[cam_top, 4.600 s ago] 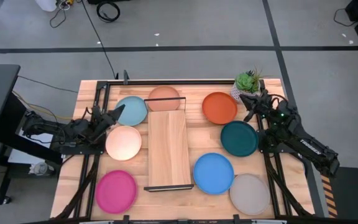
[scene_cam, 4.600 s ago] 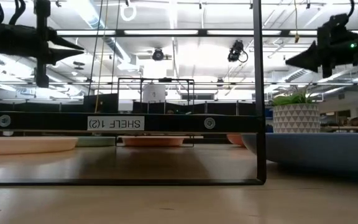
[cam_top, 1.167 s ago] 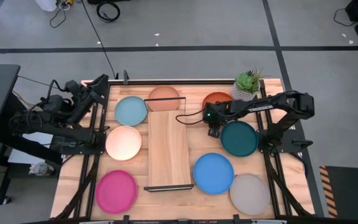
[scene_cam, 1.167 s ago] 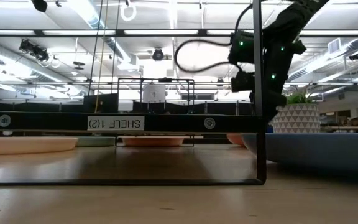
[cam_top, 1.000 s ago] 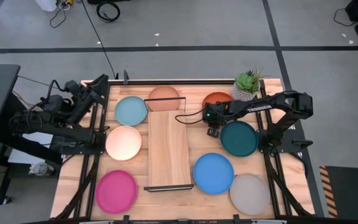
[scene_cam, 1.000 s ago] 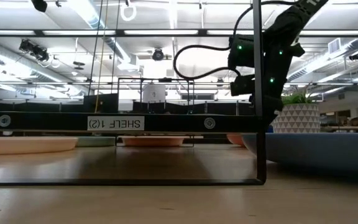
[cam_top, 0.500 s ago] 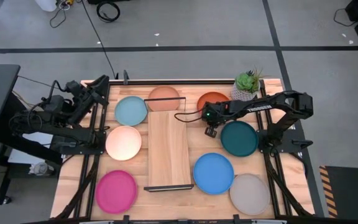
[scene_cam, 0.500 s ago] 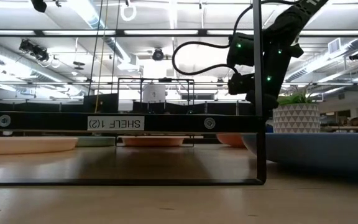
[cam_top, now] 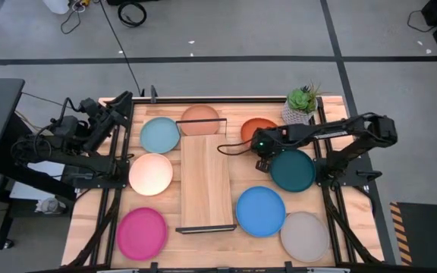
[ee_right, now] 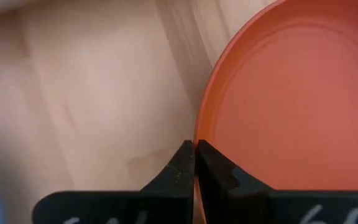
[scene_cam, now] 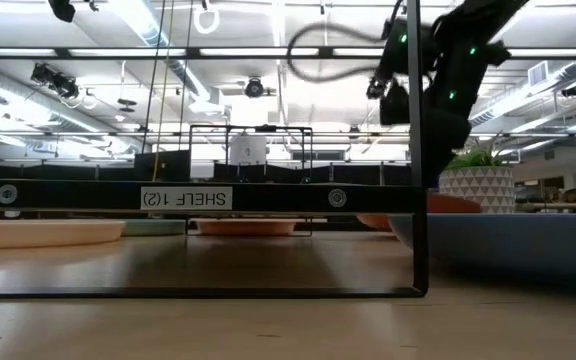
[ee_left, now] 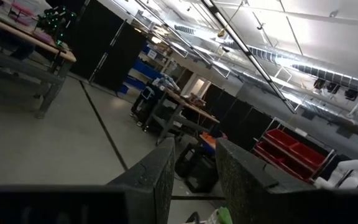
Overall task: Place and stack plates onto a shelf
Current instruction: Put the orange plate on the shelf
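The orange plate (cam_top: 257,127) lies right of the shelf's far end, partly under my right arm. My right gripper (cam_top: 262,160) is shut on its near rim. The shelf (cam_top: 204,182) is a bare light-wood board in the table's middle. Around it lie the terracotta (cam_top: 200,119), light blue (cam_top: 160,136), peach (cam_top: 151,174), magenta (cam_top: 141,233), bright blue (cam_top: 260,211), grey (cam_top: 304,236) and dark teal (cam_top: 292,169) plates, flat on the table. My left gripper (cam_top: 121,101) waits open above the far left corner, pointing into the room (ee_left: 194,180). My right gripper (ee_right: 194,144) pinches the orange plate's rim (ee_right: 201,124) between its two shut fingers, on the plate's near side, coming from above and pointing down. In the low view the plate (scene_cam: 438,204) sits tilted with the held side raised; whether its far side still touches the table I cannot tell.
A small potted plant (cam_top: 302,102) stands at the far right corner, close behind the orange plate. The dark teal plate lies right beside my right gripper. The shelf's black wire frame (scene_cam: 415,150) stands at each end of the board.
My right gripper has come down and shut on the orange plate's rim. The plate's held near side has come up off the table, so the plate now tilts, and it has shifted slightly toward the shelf. The left arm has risen and its gripper has opened.
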